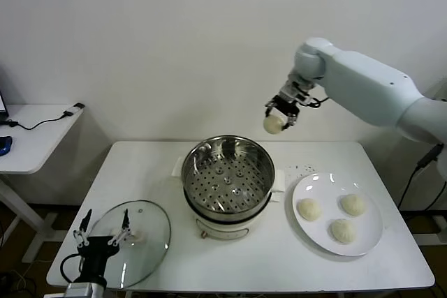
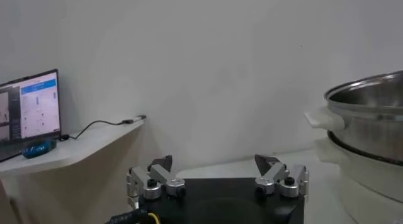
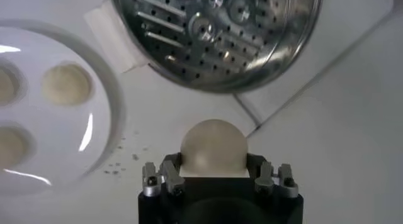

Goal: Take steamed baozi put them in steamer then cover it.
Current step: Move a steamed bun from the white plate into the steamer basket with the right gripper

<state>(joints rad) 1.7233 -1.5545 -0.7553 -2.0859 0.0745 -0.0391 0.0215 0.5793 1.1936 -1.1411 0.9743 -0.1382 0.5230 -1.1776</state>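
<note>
**One bun in the air, three on the plate**

One bun (image 1: 274, 123) is pinched between the jaws of your right gripper (image 1: 281, 113), held high beyond the far right rim of the steamer (image 1: 228, 181) and well above it. From the wrist camera the bun (image 3: 213, 147) bulges out past the fingers, with the perforated tray ahead of and below the hand. Three more buns (image 1: 309, 208) lie on the white plate (image 1: 368, 239), below the hand on the near side and just right of the steamer.

Treat the bun as light and soft. It likely dents under a hard squeeze, and its smooth skin could slip or stick to the pads on release. The hold across its widest part looks right; take the others the same way, from above, at the sides.

Your left gripper (image 1: 103, 234) waits with its fingers spread, hovering over the glass lid (image 1: 150, 239) that lies flat on the table (image 1: 140, 172). The lid's whitish handle (image 1: 134, 239) sits just beside that hand. Grip the handle, not the rim; glass is heavier, rigid and breakable.
</note>
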